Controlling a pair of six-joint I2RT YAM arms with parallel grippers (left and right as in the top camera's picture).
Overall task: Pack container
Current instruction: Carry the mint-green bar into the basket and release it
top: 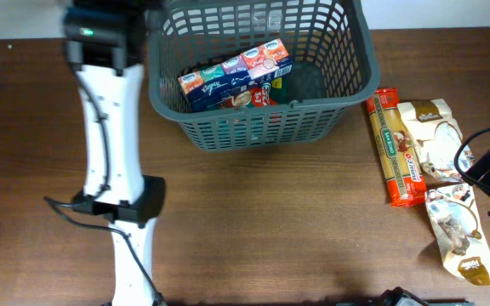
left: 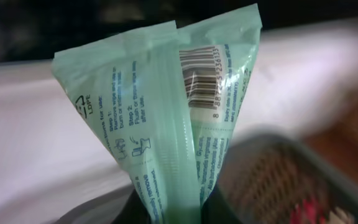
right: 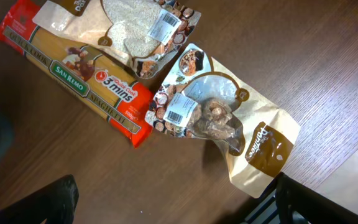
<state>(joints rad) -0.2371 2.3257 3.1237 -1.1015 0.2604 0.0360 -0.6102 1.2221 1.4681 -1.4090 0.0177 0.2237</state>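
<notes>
The container (top: pixel 262 119), a dark grey slotted basket, sits at the far middle of the table (top: pixel 262 229), its back rim cut off by the top of the overhead view. Bare wood lies open in front of it, between the white left arm (top: pixel 109 127) and the packets on the right. Inside lie a blue tissue multipack (top: pixel 232 75), a red packet (top: pixel 245 98) under it and something dark green (top: pixel 300 81) at the right end

Only the left wrist view shows the left gripper (left: pixel 169 214). Its jaws, barely seen at the bottom edge, pinch an upright pale green packet (left: pixel 160 118) with a barcode, and the basket rim is a blur at lower right. The right wrist view shows the right gripper (right: pixel 174 190) with its jaws spread wide above a spaghetti packet (right: pixel 73 81), a pouch of pale grain (right: pixel 135 28) and a pouch of brown dried pieces (right: pixel 222 127), the last just beside the table's edge
</notes>
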